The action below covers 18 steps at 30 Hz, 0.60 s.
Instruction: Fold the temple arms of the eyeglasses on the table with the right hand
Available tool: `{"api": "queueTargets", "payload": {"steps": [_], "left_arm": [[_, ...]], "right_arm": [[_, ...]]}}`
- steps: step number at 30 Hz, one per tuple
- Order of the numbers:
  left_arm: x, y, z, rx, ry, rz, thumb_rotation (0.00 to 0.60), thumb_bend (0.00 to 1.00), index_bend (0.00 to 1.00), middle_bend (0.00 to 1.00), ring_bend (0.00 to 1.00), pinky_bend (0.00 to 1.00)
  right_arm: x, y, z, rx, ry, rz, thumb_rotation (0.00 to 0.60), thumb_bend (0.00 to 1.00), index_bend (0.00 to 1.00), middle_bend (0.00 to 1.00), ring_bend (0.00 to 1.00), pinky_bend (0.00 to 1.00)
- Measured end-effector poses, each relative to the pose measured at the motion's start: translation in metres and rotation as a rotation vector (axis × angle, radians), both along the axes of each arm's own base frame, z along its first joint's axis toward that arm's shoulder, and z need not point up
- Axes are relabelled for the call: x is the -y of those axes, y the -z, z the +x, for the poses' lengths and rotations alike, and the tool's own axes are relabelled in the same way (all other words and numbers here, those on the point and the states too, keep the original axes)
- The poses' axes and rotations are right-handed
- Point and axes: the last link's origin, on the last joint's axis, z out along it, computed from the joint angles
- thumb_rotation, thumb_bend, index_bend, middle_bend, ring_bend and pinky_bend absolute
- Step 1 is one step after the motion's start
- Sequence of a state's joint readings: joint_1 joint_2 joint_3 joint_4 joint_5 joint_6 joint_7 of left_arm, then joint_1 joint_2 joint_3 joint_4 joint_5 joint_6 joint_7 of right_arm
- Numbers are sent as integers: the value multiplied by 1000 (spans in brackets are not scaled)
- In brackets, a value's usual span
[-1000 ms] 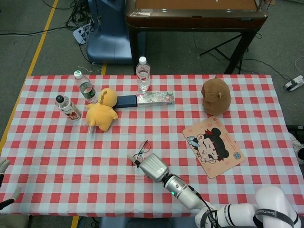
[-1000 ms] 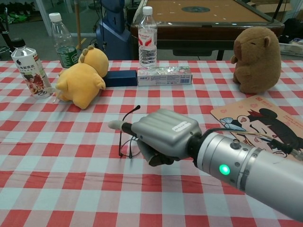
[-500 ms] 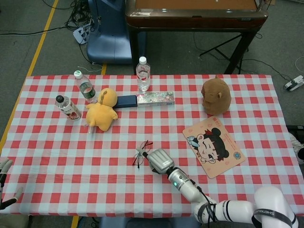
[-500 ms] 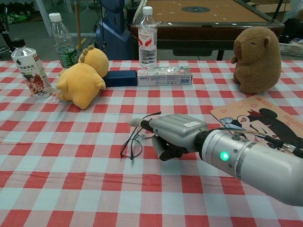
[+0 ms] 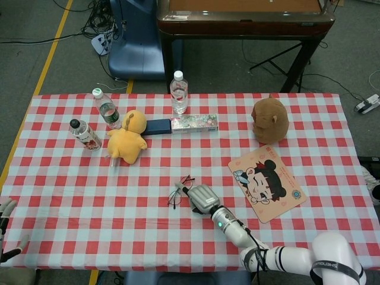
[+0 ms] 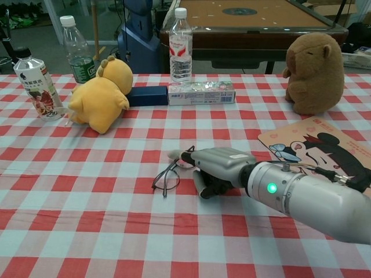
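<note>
Thin black eyeglasses (image 5: 176, 195) (image 6: 165, 178) lie on the checked tablecloth in front of the middle of the table. My right hand (image 5: 202, 198) (image 6: 219, 168) lies low just right of them, one finger stretched toward the frame and the others curled under. One temple arm (image 6: 186, 154) runs back to that finger and lies against it. The other temple lies out toward the front. My left hand (image 5: 6, 208) shows at the bottom left corner, off the table, fingers apart and holding nothing.
A yellow plush (image 5: 126, 138), two bottles (image 5: 85, 134) (image 5: 106, 108), a third bottle (image 5: 179, 92), a blue box (image 5: 157, 126) and a patterned box (image 5: 194, 123) stand at the back. A brown plush (image 5: 270, 120) and a cartoon mat (image 5: 268, 183) are on the right.
My right hand has moved forward and to the right, drawing the eyeglasses along a little. The raised temple arm has come down from upright to low against the hand.
</note>
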<state>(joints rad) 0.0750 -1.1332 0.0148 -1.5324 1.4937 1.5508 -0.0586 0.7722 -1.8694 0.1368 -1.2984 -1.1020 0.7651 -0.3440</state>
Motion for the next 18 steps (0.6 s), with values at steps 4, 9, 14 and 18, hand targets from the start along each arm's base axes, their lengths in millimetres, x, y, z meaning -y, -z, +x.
{"api": "queueTargets", "payload": {"steps": [4,9,14,18], "left_arm": [[0,0,0,1,-1,0,600,320,0,0,0,0],[0,0,-1,1,-1,1,600,320,0,0,0,0],[1,0,-1,2,0,2,600,320,0,0,0,0],[0,-1,0,1,4,4,600,320,0,0,0,0]], "right_arm": [[1,2,-2,5,13,8,600,961,0,1000,1000,956],[2,3,-1,7,15,12,600,962,0,1000,1000,956],[1,2,1,18,14,12,600,962,0,1000,1000,956],[-1,-3,3,37,6,5,600,961,0,1000,1000,956]]}}
